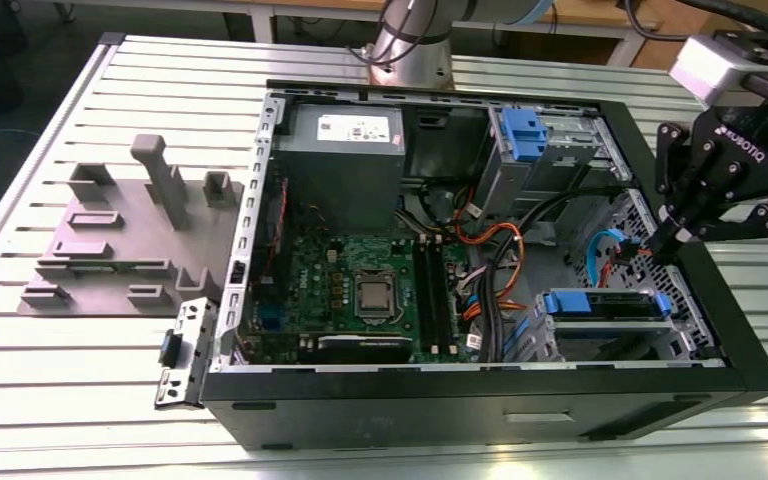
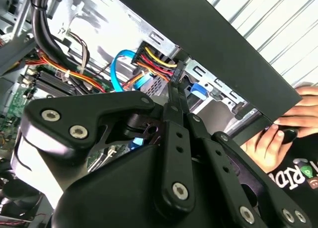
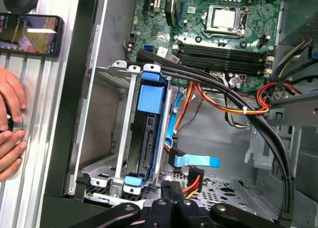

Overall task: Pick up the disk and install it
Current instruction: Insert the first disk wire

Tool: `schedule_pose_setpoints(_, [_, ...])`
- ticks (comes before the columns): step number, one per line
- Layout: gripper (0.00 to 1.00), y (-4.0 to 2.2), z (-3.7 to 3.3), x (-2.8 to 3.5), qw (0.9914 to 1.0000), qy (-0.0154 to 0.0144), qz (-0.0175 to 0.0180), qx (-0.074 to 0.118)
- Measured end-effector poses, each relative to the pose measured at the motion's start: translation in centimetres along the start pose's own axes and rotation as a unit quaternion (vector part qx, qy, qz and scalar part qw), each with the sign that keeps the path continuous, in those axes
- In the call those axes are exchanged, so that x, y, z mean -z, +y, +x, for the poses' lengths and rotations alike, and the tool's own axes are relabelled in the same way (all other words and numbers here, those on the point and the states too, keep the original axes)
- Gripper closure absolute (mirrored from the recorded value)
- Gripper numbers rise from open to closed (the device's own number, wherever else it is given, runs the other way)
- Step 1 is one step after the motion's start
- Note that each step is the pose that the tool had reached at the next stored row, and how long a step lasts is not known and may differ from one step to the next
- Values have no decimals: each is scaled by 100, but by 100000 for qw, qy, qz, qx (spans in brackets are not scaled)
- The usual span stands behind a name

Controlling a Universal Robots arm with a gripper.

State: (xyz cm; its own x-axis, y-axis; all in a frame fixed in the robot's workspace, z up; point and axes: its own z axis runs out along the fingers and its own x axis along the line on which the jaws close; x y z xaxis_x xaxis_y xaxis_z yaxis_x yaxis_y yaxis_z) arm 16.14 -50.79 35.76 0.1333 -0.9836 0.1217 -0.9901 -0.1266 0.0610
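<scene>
Blue plastic rails framed the flat silver-grey disk, which sat on edge in the metal drive cage at the front corner of the open black computer case, seen in the first wrist view. The black robot gripper hung over the case's side wall just beside that cage, its fingers pressed together on nothing, close to a bundle of red, yellow and black power cables. A person's hand rested on the ribbed metal tabletop outside the case.
</scene>
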Motion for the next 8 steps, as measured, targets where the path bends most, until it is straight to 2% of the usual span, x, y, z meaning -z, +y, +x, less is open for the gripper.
schedule_pose_setpoints(2, [89, -2, -5, -8, 100000, 258, -20, 95])
schedule_pose_setpoints(3, [83, -2, -6, -10, 99999, 338, -26, 152])
schedule_pose_setpoints(4, [83, -3, -6, -11, 99999, 412, -21, 260])
schedule_pose_setpoints(5, [76, -4, -7, -13, 99998, 472, -7, 414])
schedule_pose_setpoints(8, [76, -6, -9, -18, 99993, 547, 67, 1048])
